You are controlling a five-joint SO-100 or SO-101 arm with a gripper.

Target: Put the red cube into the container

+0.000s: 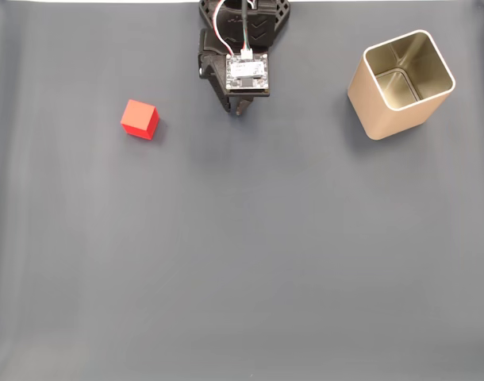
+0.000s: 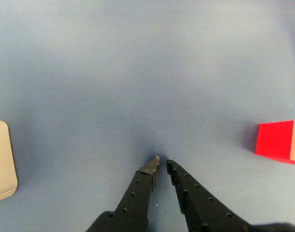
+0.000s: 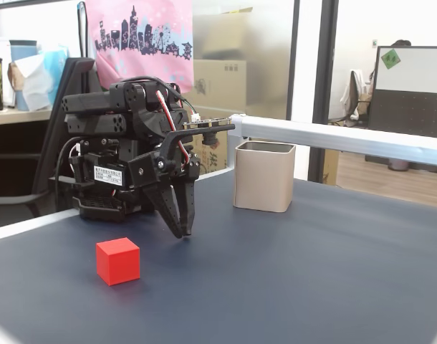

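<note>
No legible text or labels

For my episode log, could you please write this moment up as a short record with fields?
surface: dark grey mat
red cube: on the mat, left of the gripper in the fixed view from above, untouched
container: gold metal cup, upright, open top, right of the gripper, nothing visible inside
gripper: fingertips nearly together, holding nothing, pointing down at the mat between cube and cup
task state: cube not yet picked up
</note>
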